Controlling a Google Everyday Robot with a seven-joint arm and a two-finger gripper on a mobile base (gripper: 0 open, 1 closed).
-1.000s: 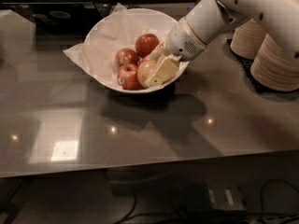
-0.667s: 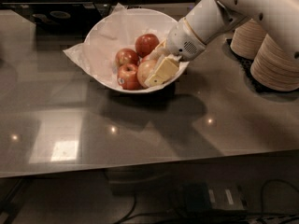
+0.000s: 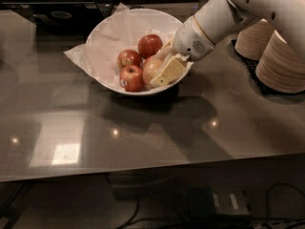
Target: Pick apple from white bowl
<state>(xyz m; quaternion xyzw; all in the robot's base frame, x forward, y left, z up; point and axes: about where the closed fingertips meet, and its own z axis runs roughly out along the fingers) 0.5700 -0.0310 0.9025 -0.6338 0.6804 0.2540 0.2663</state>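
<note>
gripper (image 3: 161, 65) down in wide, shallow white paper-lined bowl (image 3: 105, 37) | fingers (image 3: 170, 70) clamped on round pale yellow-green apple (image 3: 151, 69), held between them | small red apples (image 3: 132, 78) just left of fingers | apple likely firm, smooth-skinned, slippery, fairly heavy: grip across widest girth

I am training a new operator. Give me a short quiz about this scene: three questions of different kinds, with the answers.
1. True or false: the gripper is inside the bowl, closed on the pale apple.
2. How many red apples lie in the bowl?
3. In the picture, the plate stacks stand: A) left of the bowl, B) right of it, C) in front of it.
Key: 1 true; 2 three; 3 B.
</note>
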